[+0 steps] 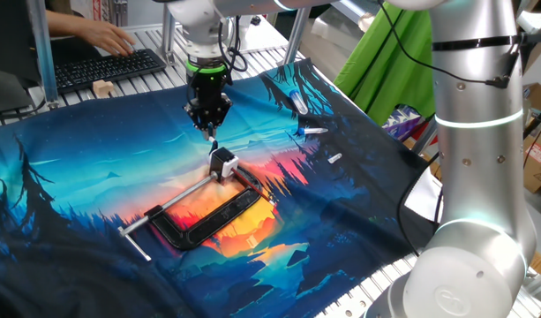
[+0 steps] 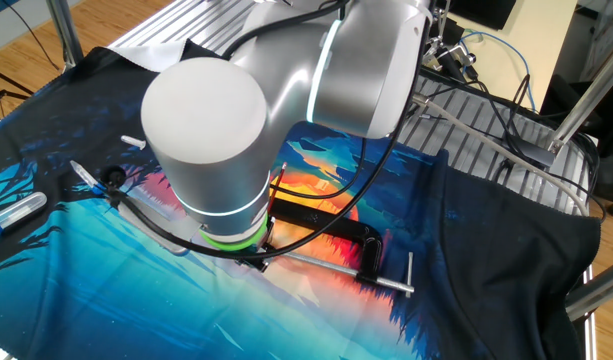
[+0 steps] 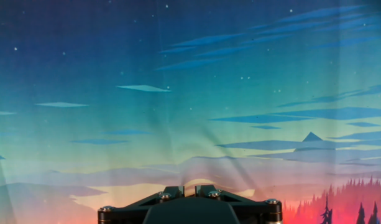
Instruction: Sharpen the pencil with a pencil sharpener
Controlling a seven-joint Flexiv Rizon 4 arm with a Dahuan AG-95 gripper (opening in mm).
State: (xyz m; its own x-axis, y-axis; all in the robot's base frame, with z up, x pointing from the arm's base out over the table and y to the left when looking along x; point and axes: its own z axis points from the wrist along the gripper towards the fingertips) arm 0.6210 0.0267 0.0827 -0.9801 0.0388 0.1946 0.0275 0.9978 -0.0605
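Counting near to far, we see one black clamp (image 1: 206,218), one pencil sharpener (image 1: 222,162) with white top and black body at its jaw end, one thin red pencil (image 1: 213,144) stuck in the sharpener, whose crank handle is pinched in our gripper (image 1: 207,129), and two pens (image 1: 299,102) beyond. We read no writing.

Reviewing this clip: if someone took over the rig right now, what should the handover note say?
Gripper: pointing down just above the pencil sharpener, fingers close together on its dark crank handle; the grip itself is too small to confirm.
Sharpener: held at the jaw end of the black C-clamp on the printed cloth.
Done: pencil is in the sharpener and the gripper is at its crank.
Left: turn the sharpener's crank, then let go.
The other fixed view is blocked by the arm; the hand view shows only cloth.
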